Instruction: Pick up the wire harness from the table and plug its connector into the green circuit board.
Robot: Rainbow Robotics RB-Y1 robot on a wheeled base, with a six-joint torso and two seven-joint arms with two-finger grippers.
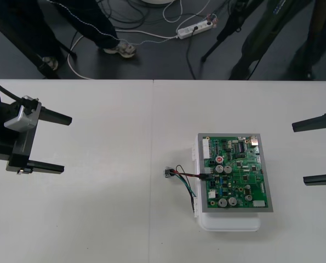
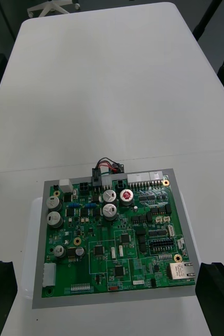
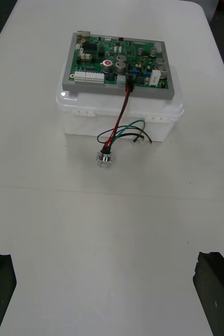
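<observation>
Looking at this, the job seems pretty much done. The wire harness's black plug (image 1: 205, 175) sits at the left edge of the green circuit board (image 1: 235, 171), and from the left wrist view it looks pushed into a connector there. The red, black and green wires (image 1: 186, 178) loop off the board, and the round metal socket (image 1: 167, 173) lies on the table (image 1: 108, 219) just beside the white base (image 1: 228, 222).

Both arms are parked well apart from the board. The left gripper (image 1: 54, 141) is at the table's left side and the right gripper (image 1: 315, 152) at the right edge, both with fingers spread wide and holding nothing.

What could go wrong: I can't confirm the plug is fully seated. If it's only half in, the wires dangling down the side of the base could tug it loose. A gripper coming back in low could also snag that loop and yank it out.

The left wrist view shows the red wire climbing the base wall up to the plug, with the socket on the table below it. From the right wrist view you see the plug from the board side, and the socket shows just past the board's edge.
</observation>
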